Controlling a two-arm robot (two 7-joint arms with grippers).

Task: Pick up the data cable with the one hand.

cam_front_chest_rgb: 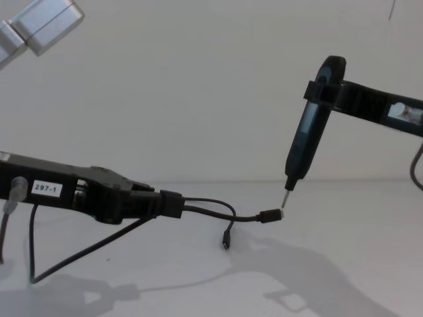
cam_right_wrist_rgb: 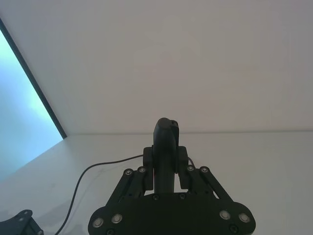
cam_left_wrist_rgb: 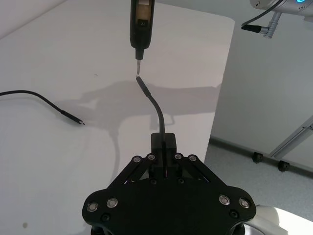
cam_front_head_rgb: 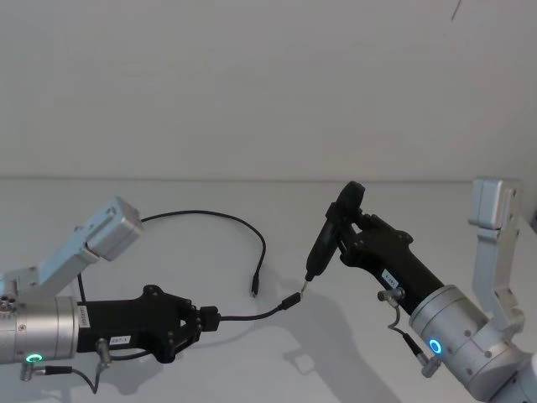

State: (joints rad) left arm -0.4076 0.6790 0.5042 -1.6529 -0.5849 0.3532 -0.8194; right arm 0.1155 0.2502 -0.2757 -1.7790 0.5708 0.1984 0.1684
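My left gripper (cam_front_head_rgb: 205, 319) (cam_left_wrist_rgb: 164, 142) (cam_front_chest_rgb: 168, 203), black with a "297-1" label, is shut on the data cable (cam_front_head_rgb: 252, 315) (cam_left_wrist_rgb: 157, 110) (cam_front_chest_rgb: 211, 211) close to one end. That end's plug (cam_front_head_rgb: 291, 300) (cam_front_chest_rgb: 271, 215) juts forward above the table. From the fingers the cord drops back, loops across the table (cam_front_head_rgb: 201, 214) and ends in a free plug (cam_front_head_rgb: 253, 290) (cam_left_wrist_rgb: 78, 121) (cam_front_chest_rgb: 226, 241). My right gripper (cam_front_head_rgb: 348, 231) (cam_right_wrist_rgb: 165, 156) is shut on a black pen-like tool (cam_front_head_rgb: 331, 235) (cam_left_wrist_rgb: 140, 24) (cam_front_chest_rgb: 307, 132). The tool's tip nearly touches the held plug.
The white table (cam_front_head_rgb: 377, 336) is bare apart from the cord and its shadows. Its right edge (cam_left_wrist_rgb: 225, 73) drops to a grey floor with frame feet. A plain white wall stands behind.
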